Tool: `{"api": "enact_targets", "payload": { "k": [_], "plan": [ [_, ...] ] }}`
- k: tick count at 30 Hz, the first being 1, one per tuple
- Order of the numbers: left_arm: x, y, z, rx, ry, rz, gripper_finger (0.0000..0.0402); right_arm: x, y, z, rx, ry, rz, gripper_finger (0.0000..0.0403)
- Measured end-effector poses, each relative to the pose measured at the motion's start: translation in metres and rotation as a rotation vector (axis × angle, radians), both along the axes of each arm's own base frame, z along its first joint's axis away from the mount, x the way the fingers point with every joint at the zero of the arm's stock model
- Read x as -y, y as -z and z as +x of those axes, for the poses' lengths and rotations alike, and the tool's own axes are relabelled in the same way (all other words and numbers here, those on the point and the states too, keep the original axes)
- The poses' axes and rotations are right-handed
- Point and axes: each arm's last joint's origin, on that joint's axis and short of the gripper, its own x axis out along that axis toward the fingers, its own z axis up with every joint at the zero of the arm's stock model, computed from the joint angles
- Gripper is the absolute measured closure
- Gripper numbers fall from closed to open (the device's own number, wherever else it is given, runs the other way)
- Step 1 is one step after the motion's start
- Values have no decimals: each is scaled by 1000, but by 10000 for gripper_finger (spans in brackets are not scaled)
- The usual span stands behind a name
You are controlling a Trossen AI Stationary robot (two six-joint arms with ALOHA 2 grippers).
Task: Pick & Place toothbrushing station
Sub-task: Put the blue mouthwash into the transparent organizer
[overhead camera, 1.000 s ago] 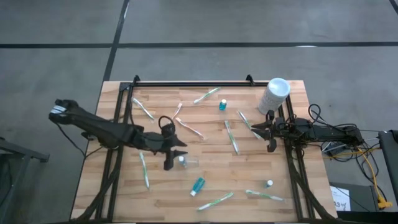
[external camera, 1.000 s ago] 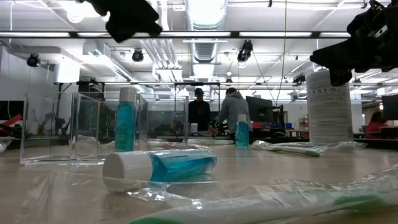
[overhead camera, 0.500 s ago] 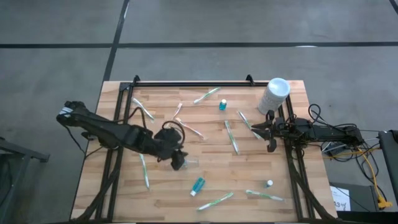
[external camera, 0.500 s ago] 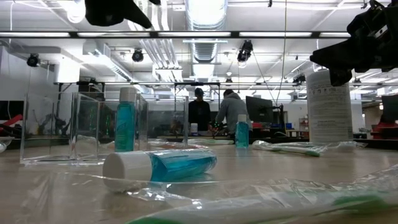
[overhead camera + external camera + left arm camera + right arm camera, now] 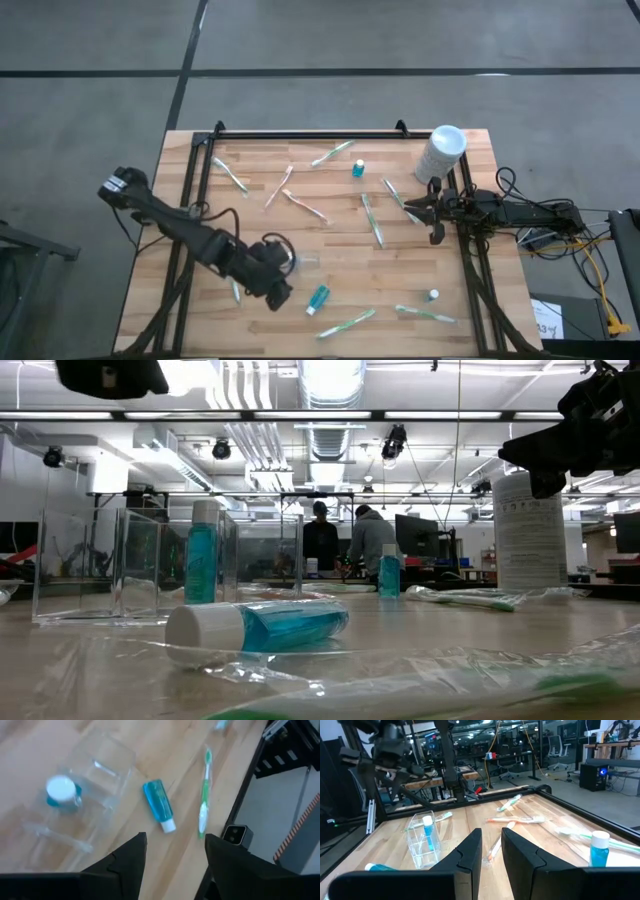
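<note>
A clear plastic holder (image 5: 300, 262) stands on the wooden table (image 5: 200, 320) with a white-capped blue bottle (image 5: 61, 790) upright inside it. A blue tube (image 5: 318, 298) lies on its side just nearer, and a green toothbrush (image 5: 204, 810) lies beyond it. My left gripper (image 5: 279, 292) hovers open above the table, to the left of the holder and the tube, slanting down, with nothing between its fingers (image 5: 135, 855). My right gripper (image 5: 430, 212) waits level at the table's right side, its fingers slightly apart around nothing.
Wrapped toothbrushes lie scattered: at far left (image 5: 230, 175), centre (image 5: 372, 220) and near right (image 5: 425, 313). A small blue bottle (image 5: 357, 168) stands at the back, another (image 5: 433, 295) near right. A white canister (image 5: 443, 152) stands at the far right corner.
My left gripper has moved from beside the holder toward the table's near edge, ending over the spot next to the tube, and has rolled about its own axis on the way. The holder and the bottle in it have stayed put.
</note>
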Motion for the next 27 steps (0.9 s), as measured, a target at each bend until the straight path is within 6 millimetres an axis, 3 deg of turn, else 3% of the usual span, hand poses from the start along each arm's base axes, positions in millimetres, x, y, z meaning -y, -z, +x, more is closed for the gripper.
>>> {"api": "enact_targets", "payload": {
  "k": [8,16,27],
  "plan": [
    [23,16,5,-29,-47,-68,195,0,0,0,0,0,0,335],
    [37,33,27,67,-141,-98,195,0,0,0,0,0,0,335],
    [60,75,37,-16,-247,-145,195,0,0,0,0,0,0,335]
  ]
}}
